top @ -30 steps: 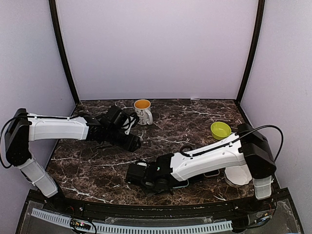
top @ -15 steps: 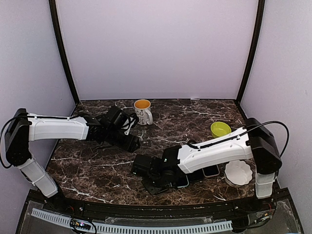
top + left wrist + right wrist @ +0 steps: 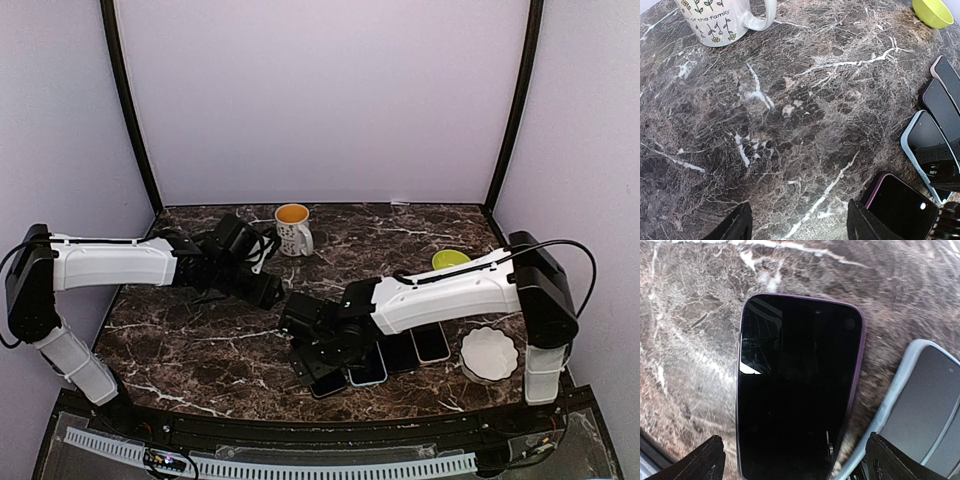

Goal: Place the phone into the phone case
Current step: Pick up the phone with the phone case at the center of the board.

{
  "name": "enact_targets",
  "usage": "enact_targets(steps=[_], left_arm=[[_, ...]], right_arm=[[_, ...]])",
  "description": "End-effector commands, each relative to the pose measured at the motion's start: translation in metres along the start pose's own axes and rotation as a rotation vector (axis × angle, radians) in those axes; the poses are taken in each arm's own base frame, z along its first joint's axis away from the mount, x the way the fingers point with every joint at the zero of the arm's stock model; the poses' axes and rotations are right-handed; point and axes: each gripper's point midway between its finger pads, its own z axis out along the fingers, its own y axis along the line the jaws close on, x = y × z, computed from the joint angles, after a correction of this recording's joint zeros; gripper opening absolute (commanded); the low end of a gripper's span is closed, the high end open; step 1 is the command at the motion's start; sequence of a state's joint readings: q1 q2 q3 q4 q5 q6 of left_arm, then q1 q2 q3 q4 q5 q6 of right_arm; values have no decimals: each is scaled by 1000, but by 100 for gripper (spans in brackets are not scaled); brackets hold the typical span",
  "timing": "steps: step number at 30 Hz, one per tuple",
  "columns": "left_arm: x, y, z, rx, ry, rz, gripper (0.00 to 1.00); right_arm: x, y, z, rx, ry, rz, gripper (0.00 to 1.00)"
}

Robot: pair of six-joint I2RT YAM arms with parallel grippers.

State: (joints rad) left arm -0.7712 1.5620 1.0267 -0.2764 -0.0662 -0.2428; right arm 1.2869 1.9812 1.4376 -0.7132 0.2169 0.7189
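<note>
phone lies face up on the marble surface, rimmed all round by the purple case. it looks seated, though the near corners are hidden. it sits at the left end of a row of phones, with a grey-cased phone just beside it. right pincer hovers over it, released, fingers wide apart and gripping nothing. left pincer is parted and empty over bare marble. judgement: insertion looks done or nearly so. next move calls for checking that the corners are snapped in, pressing down if they are not.
</note>
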Motion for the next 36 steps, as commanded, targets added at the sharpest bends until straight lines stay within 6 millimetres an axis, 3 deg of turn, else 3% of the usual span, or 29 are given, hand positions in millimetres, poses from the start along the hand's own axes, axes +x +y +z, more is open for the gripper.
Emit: enact_targets(steps=[1,9,14,22,29,31,32,33,36], left_arm=[[4,4,-7,-8,7,4,67],[6,4,-5,-8,13,8,67],[5,4,-5,-7,12,9,67],[5,5,-8,-9,6,5,67],[4,5,-19,11,-64,-62,67],[-5,-9,-36,119,-164,-104,67],[-14,-26,-54,261,-282,-165,68],[-23,-31,-62,303,-335,-202,69],[-21,-45,-86,414,-446,-235,75]], right_arm=[[3,4,15,28,36,-22,98],[26,4,40,24,118,-22,93],[33,5,46,12,137,-12,78],[21,-1,39,49,89,14,48],[-26,0,-1,26,-156,48,33],[-39,-1,-15,2,-237,75,30],[-57,-3,-37,-22,-351,113,28],[-63,-4,-45,-26,-388,121,27],[-80,-7,-69,-21,-492,134,27]])
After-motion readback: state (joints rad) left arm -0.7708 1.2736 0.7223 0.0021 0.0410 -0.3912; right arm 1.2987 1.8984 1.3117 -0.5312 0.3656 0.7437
